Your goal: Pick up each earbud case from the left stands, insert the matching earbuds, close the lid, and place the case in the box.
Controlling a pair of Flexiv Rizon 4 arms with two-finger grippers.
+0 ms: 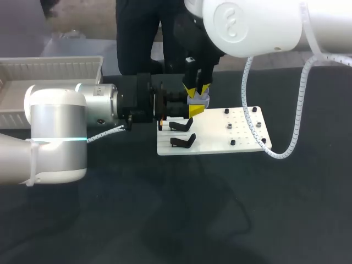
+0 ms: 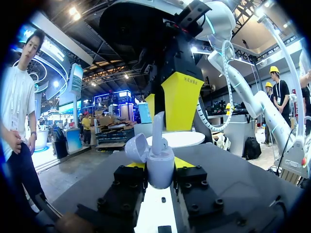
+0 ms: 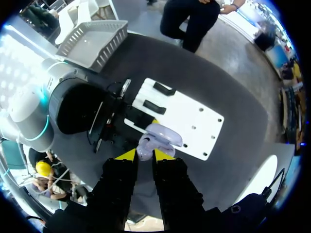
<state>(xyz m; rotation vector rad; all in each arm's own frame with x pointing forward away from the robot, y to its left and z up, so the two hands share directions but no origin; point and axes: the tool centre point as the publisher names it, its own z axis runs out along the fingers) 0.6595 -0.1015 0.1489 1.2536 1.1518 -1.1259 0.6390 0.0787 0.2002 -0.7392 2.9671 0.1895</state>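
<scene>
The left gripper (image 2: 159, 164) clamps the open case (image 1: 201, 100) from both sides, above the far edge of the white board (image 1: 242, 135); the right gripper (image 3: 145, 155), straight above, pinches an earbud (image 2: 158, 127) at the case's mouth; two black stands (image 1: 181, 125) sit just beside; the box (image 1: 49, 69) lies well apart at the far left; the dark table (image 1: 165, 209) stretches wide on the near side.

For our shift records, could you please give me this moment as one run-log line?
step: earbud insertion | left end effector: shut on case, lid open | right end effector: shut on earbud at case
</scene>
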